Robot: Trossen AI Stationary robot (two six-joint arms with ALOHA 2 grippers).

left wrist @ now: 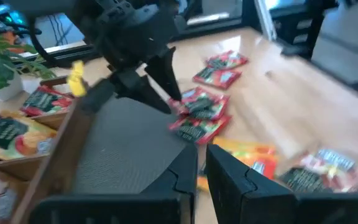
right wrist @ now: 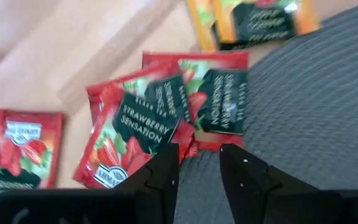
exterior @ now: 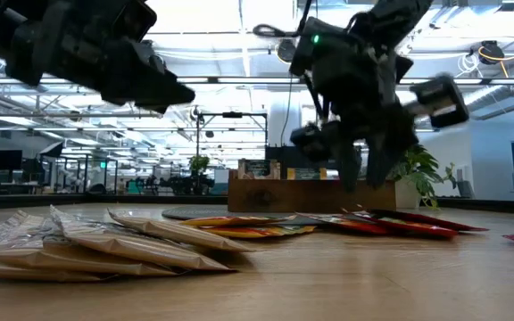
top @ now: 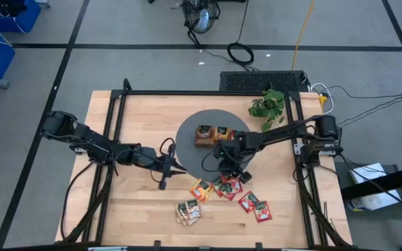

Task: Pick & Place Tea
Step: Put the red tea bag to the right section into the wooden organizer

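The small flat red strawberry tea sachets [right wrist: 160, 124] are seen overlapped in a loose heap at the near edge of the dark grey round mat [top: 194, 143], their printed long axes slanted at differing angles rather than aligned; the uppermost two lie partly on the mat and partly on the light wooden table [top: 138, 209]. Two more red sachets [top: 255, 206] lie flat farther out on the wood, an orange sachet [top: 200, 190] rests just beside the heap, and a fanned stack of green-and-tan sachets [top: 188, 212] is set nearer the table's front edge. Directly over the heap the right gripper [right wrist: 197, 168] is held, pointing steeply downward, its dark fingers parted by a narrow gap with a red sachet's corner below them; whether that sachet is pinched cannot be told. The right arm is stretched in from the table's right side across the mat. Behind it on the mat stands the brown wooden compartment tray [top: 204, 142], with sachets already inside. The left gripper [left wrist: 201, 171] is slightly open and empty, held level above the table at the mat's left side.
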